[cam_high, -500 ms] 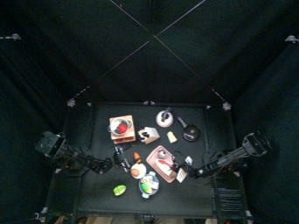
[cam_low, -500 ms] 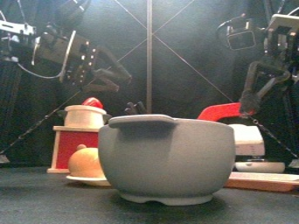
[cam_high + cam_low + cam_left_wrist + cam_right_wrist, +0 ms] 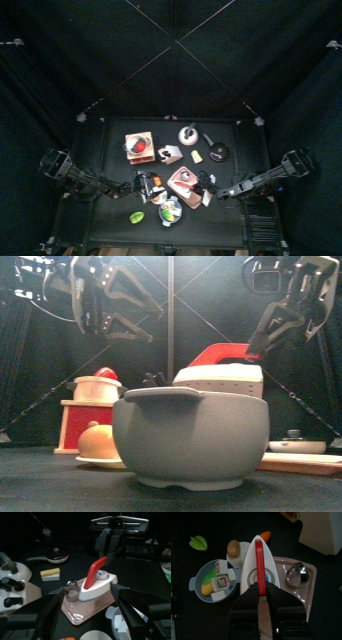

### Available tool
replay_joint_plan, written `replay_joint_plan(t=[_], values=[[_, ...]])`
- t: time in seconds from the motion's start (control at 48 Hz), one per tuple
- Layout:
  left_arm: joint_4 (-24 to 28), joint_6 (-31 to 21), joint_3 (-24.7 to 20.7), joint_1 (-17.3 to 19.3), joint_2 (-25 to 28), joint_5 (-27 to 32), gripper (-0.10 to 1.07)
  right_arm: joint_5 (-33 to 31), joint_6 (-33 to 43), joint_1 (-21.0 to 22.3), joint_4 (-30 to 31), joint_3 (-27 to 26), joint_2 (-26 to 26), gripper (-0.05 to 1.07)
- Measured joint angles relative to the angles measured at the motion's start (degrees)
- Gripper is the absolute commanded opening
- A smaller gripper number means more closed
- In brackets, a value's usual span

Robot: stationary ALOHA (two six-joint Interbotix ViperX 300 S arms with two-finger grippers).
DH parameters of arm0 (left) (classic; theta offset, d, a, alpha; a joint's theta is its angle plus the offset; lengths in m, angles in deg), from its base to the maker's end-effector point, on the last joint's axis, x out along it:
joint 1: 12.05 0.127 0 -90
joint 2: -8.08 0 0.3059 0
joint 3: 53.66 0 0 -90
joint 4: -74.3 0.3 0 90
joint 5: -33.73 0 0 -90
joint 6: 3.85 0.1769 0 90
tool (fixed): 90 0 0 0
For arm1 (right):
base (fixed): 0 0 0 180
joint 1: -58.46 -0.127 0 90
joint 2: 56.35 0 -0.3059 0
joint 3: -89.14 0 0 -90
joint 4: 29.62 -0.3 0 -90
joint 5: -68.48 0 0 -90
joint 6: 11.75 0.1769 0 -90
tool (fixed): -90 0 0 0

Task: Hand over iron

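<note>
The iron (image 3: 218,373) is white with a red handle (image 3: 258,559). My right gripper (image 3: 258,598) is shut on the handle and holds the iron tilted, nose up, over the pink board (image 3: 303,592). In the front view the iron rises behind the grey bowl (image 3: 187,438), with the right gripper (image 3: 263,340) above it. In the left wrist view the iron (image 3: 97,583) lies just ahead of my left gripper (image 3: 92,618), which is open and empty, one jaw on each side. In the top view the left gripper (image 3: 143,184) is close to the iron (image 3: 183,181).
A steel cup (image 3: 296,575) stands on the pink board. A blue plate of food (image 3: 215,582), an egg-like thing (image 3: 233,547), a carrot (image 3: 266,535) and a green leaf (image 3: 198,543) lie nearby. A kettle (image 3: 189,133), a black pan (image 3: 217,152) and a red-and-white toy machine (image 3: 94,406) stand further back.
The right gripper has lifted the iron up and toward the middle. The left gripper has risen and moved closer to the iron, still open.
</note>
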Motion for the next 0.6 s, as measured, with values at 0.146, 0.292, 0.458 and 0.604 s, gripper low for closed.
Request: replay_joint_plan(t=[0.146,0.292,0.458,0.604], values=[[1.4,0.2,-1.2,0.6,-1.1,4.7,1.04,2.2,0.0,1.4,1.5,1.0,0.0,0.32],[4.1,0.8,-2.3,1.6,-1.0,6.7,1.04,3.0,0.0,1.4,2.9,1.3,-0.2,0.32],[7.2,0.4,-2.5,3.9,-0.5,5.8,1.04,3.8,0.0,1.2,4.8,1.3,-0.3,0.32],[7.8,0.4,-2.7,4.3,0.4,4.3,1.04,5.4,0.0,1.2,6.9,1.2,-0.4,0.32]])
